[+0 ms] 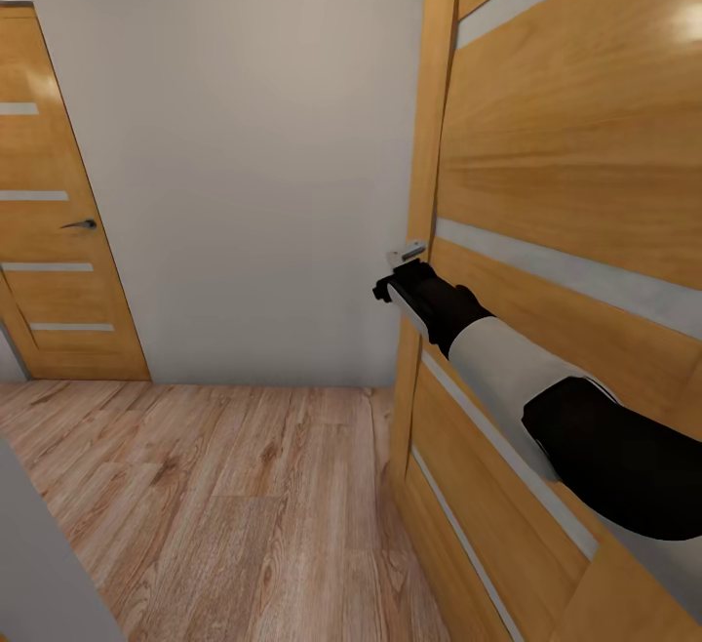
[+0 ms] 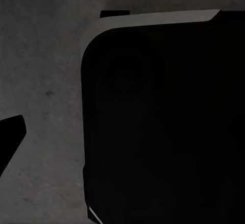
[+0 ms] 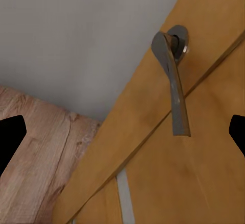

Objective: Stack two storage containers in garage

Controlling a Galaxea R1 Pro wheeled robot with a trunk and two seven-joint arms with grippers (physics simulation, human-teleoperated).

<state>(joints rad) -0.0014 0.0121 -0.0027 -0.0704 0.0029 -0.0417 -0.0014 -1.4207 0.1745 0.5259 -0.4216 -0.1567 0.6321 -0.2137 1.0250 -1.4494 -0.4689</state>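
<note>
The two storage containers are out of view. My right gripper (image 1: 395,281) reaches forward to the edge of a honey-wood door (image 1: 585,135) with frosted strips. In the right wrist view the gripper (image 3: 122,137) is open. Its dark fingertips (image 3: 10,140) sit wide apart, a short way from the door's metal lever handle (image 3: 173,81), with nothing held. In the left wrist view the left gripper (image 2: 122,137) hangs over a dark rounded part of the robot's body (image 2: 163,122). One fingertip (image 2: 10,137) shows far out to the side, above a mottled grey surface (image 2: 46,81).
A plain white wall (image 1: 253,154) stands ahead, above light wood plank flooring (image 1: 224,496). A second honey-wood door (image 1: 58,232) with a dark lever (image 1: 80,224) is shut at the left. A grey wall corner (image 1: 39,564) juts in at the lower left.
</note>
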